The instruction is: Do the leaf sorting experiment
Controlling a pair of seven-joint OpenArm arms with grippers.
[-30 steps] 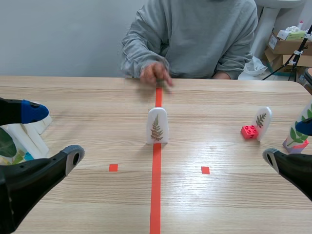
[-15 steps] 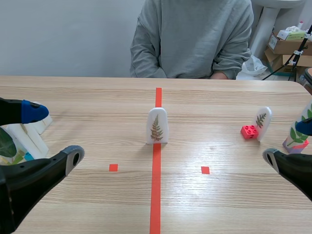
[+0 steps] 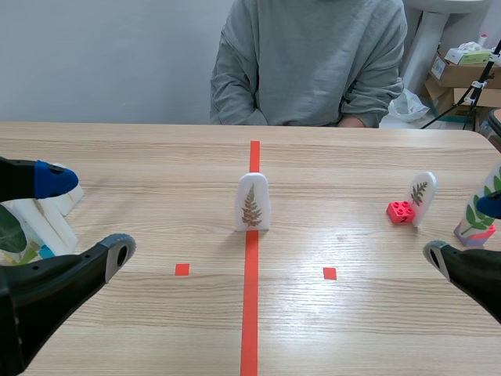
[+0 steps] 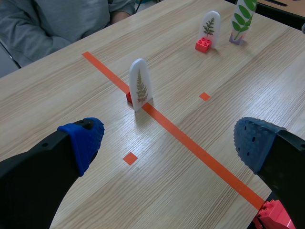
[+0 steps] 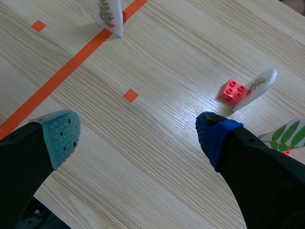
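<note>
A white card with a brown fern leaf [image 3: 253, 202] stands upright on the orange-red tape line at the table's middle, with a red brick [image 4: 129, 98] behind its base. A second brown-fern card [image 3: 421, 196] leans on a red brick [image 3: 400, 211] at the right. A green-leaf card [image 3: 481, 205] stands at the right edge. My left gripper [image 3: 86, 217] hovers open at the near left, well short of the middle card [image 4: 140, 85]. My right gripper [image 3: 463, 229] is open at the near right, just short of the red brick [image 5: 232, 90] and its card [image 5: 257, 87].
White cards [image 3: 43, 215], one with a green leaf [image 3: 9, 235], stand at the left edge by my left gripper. A red brick [image 4: 274, 214] lies under the left gripper's finger. A person [image 3: 313, 63] sits across the table, hands off it. Boxes [image 3: 462, 70] are stacked at the back right.
The person's hand, which rested at the far end of the tape line a second ago, has pulled back off the table. Cards and both arms hold their places.
</note>
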